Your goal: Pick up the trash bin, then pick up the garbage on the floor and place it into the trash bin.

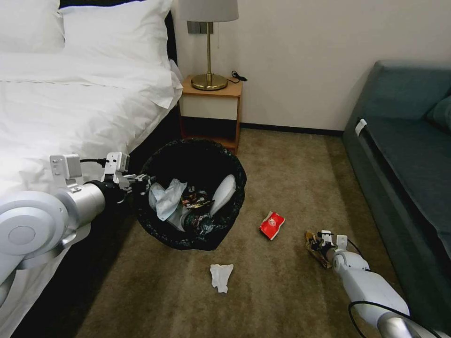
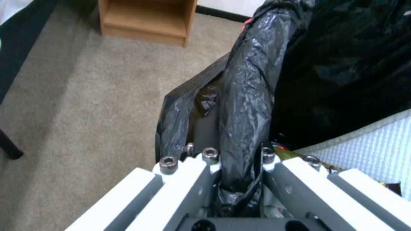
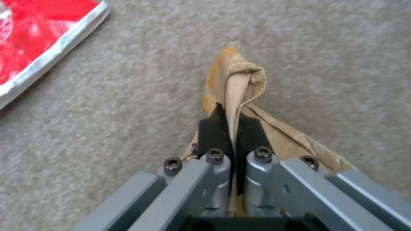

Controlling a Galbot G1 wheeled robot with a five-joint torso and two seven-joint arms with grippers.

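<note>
Round trash bin lined with crinkly black plastic bag [image 1: 190, 155] is held up tilted beside the white bed [image 1: 70, 94], already holding white tissues, wrappers and a white slipper [image 1: 223, 191]; left gripper [image 1: 141, 180] is clenched on its bag-covered rim at the bed side, rim pinched between the jaws in the left wrist view. Right gripper [image 1: 319, 244] is down at the beige-brown short-pile carpet [image 1: 282, 291] near the teal sofa [image 1: 408, 155], jaws pinched on a crumpled brown paper bag [image 3: 240, 83]. Red packet [image 1: 272, 225] and a crumpled white tissue [image 1: 221, 277] lie loose on the carpet, apart from the bin.
</note>
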